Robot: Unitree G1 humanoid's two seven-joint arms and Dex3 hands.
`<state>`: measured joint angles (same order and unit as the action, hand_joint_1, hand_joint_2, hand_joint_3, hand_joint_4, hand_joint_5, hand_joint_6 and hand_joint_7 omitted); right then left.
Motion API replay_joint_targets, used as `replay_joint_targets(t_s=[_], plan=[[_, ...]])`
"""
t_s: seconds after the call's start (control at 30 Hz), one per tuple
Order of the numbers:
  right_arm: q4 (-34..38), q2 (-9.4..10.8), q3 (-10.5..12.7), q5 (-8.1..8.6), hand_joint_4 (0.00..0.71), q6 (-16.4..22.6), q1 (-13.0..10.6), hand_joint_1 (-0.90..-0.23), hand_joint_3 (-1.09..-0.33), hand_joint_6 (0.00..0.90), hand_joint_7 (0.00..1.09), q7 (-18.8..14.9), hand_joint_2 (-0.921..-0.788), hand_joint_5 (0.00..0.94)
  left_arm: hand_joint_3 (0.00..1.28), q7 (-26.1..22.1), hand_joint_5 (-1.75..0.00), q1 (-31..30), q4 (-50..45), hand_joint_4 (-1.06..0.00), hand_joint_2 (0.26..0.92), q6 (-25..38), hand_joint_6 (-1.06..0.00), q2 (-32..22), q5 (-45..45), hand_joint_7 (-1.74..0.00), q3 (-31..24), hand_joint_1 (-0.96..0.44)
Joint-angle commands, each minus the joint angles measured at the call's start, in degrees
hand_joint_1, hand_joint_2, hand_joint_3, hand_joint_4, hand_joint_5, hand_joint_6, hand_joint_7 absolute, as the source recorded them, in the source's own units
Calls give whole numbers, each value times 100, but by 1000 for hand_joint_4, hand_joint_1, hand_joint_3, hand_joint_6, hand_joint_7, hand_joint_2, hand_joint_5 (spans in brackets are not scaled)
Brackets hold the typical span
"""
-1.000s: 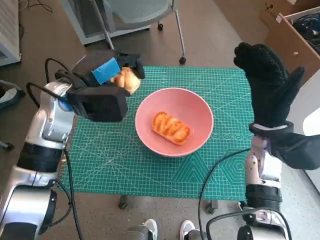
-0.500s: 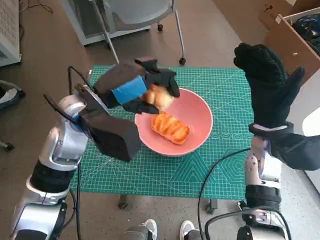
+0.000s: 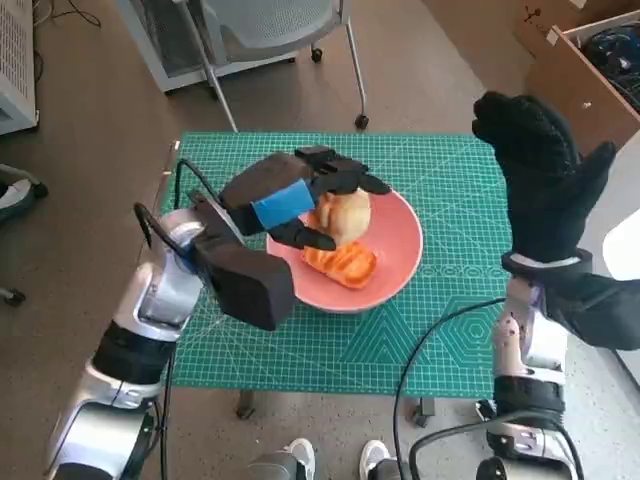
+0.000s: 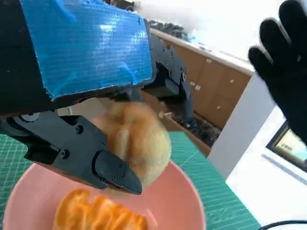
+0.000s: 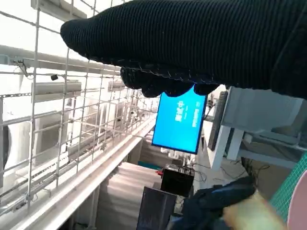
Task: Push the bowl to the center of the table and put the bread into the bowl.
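- Head view: no writing can be read. The green cutting mat (image 3: 400, 330) covers the table; a grey chair (image 3: 270, 30) stands at the top of the frame and a cardboard box (image 3: 570, 70) in the upper right corner. The pink bowl (image 3: 395, 265) sits near the middle of the mat, with an orange glazed bread (image 3: 340, 262) inside. The left hand (image 3: 290, 200) clamps a pale round bread (image 3: 345, 212) over the bowl. The right hand (image 3: 540, 170) is raised at the right, fingers together, holding nothing.
- Left wrist view: the round bread (image 4: 136, 139), golden and smooth, sits between the black fingers (image 4: 91, 163), above the bowl (image 4: 177, 201).
- Right wrist view: a blue screen (image 5: 180, 117) in the centre shows small white characters. The glove (image 5: 192, 43) fills the top.
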<state>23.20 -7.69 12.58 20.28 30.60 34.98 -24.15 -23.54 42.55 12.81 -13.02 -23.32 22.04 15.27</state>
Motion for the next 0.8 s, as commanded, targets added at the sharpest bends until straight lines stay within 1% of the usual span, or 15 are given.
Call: replay_joint_targets(t_s=[0.03, 0.2, 0.37, 0.47, 0.5, 0.63, 0.8], plan=[[-14, -28, 25, 5, 350, -62, -126, -503, -607, 159, 543, 24, -921, 2, 11, 64, -1, -55, 35, -176, 848, -20, -227, 114, -139, -162, -65, -380], [-51, -33, 25, -21, 347, -54, -142, -500, -609, 155, 548, 40, -921, 1, 11, 132, 0, -134, 3, -147, 854, -13, -198, 215, -290, -141, -190, -397], [-67, -28, 8, -79, 347, -41, -129, -498, -610, 152, 554, 75, -921, 1, 18, 206, 0, -187, 89, -112, 879, -107, -176, 342, -632, -129, -375, -427], [-56, -36, 4, -85, 347, -48, -105, -498, -610, 152, 556, 77, -921, 1, 21, 204, 0, -222, 255, -104, 892, -303, -171, 471, -1050, -128, -580, -444], [-54, -39, 3, -83, 347, -53, -98, -500, -609, 151, 558, 75, -921, 1, 24, 199, 0, -230, 299, -99, 906, -358, -170, 503, -1163, -130, -634, -461], [-47, -53, -3, -82, 348, -74, -64, -501, -608, 150, 560, 71, -921, 1, 48, 129, 0, -299, 434, -96, 917, -557, -171, 657, -1723, -139, -906, -490], [-109, -80, -12, -69, 349, -159, -9, -492, -609, 150, 563, 91, -921, 1, 101, -10, -2, -501, 353, -101, 920, -575, -171, 960, -2717, -155, -1364, -527]])
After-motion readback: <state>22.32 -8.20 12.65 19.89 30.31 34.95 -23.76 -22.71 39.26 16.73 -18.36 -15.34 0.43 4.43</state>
